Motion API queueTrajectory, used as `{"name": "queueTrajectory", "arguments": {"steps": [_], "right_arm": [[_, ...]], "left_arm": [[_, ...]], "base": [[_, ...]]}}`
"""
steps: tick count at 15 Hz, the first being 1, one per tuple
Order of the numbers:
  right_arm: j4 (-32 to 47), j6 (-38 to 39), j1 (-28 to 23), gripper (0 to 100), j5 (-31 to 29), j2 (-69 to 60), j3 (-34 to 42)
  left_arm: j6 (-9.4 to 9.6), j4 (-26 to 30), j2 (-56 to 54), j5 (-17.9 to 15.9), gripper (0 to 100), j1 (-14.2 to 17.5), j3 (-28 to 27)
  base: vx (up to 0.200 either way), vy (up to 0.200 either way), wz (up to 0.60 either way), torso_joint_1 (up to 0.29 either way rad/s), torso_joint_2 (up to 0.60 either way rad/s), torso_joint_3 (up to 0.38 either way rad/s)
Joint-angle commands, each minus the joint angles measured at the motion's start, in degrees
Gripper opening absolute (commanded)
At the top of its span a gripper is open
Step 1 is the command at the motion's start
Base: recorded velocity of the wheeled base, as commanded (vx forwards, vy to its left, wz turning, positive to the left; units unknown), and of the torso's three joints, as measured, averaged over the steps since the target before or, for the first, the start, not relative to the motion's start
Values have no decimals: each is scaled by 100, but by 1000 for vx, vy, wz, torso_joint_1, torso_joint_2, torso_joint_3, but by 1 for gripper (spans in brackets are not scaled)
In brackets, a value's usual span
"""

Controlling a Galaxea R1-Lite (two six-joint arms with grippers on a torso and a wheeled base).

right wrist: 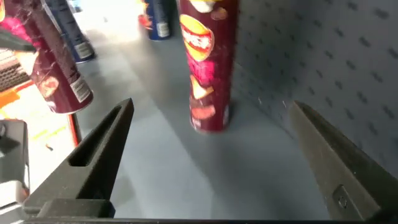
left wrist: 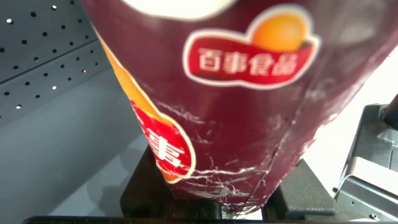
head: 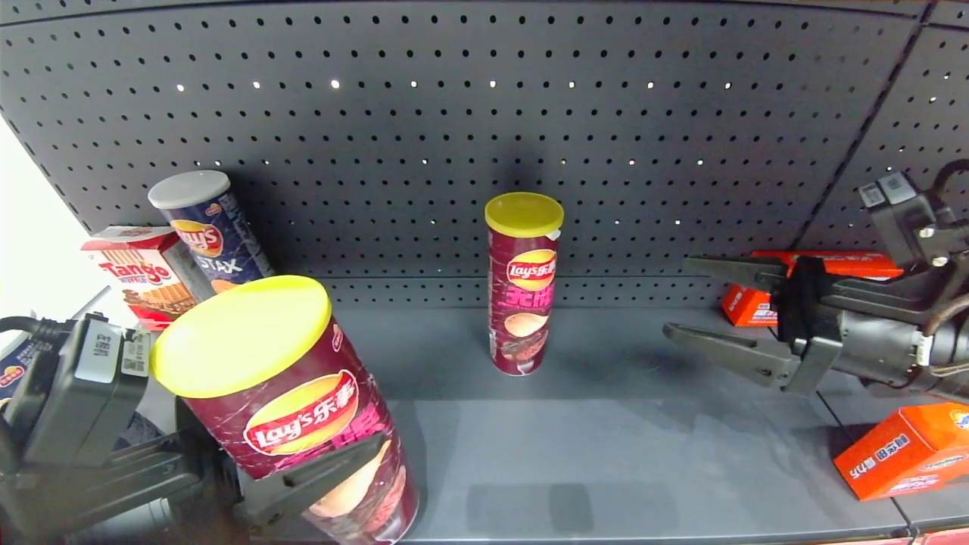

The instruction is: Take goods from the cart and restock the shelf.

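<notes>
A: Left tool (head: 288, 435), what does it look like?
B: Black, with flat tapered fingers (head: 325, 468) in matte plastic. Grey boxy wrist housing (head: 83, 393) behind, white code stickers (head: 113, 348) on top, and a black cable (head: 30, 325) at the back.
A: Right tool (head: 676, 297)?
B: Same build. Two long black wedge fingers (head: 727, 348) with pointed tips and a black clamp block (head: 804, 303) at their base. Dark grey round body (head: 878, 356), white connector (head: 922, 350). Camera box (head: 908, 223) with white labels (head: 882, 189) and a thin black lead (head: 945, 171).
</notes>
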Motion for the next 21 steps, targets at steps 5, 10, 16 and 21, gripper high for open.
{"name": "queueTrajectory", "arguments": {"steps": [5, 10, 16, 21], "right_arm": [[-395, -239, 217, 100, 556, 1378, -718], [-378, -256, 463, 100, 1004, 1967, -1439], [-237, -239, 771, 100, 1004, 2608, -2133], [18, -239, 753, 100, 969, 2977, -2511]], "left_arm": [[1, 15, 76, -27, 0, 87, -171], [-25, 15, 93, -27, 0, 96, -171], [-130, 15, 93, -27, 0, 96, -136], [-157, 15, 102, -27, 0, 105, -101]], "base": [[0, 0, 0, 0, 0, 0], [0, 0, 0, 0, 0, 0], [0, 0, 0, 0, 0, 0], [0, 0, 0, 0, 0, 0]]}}
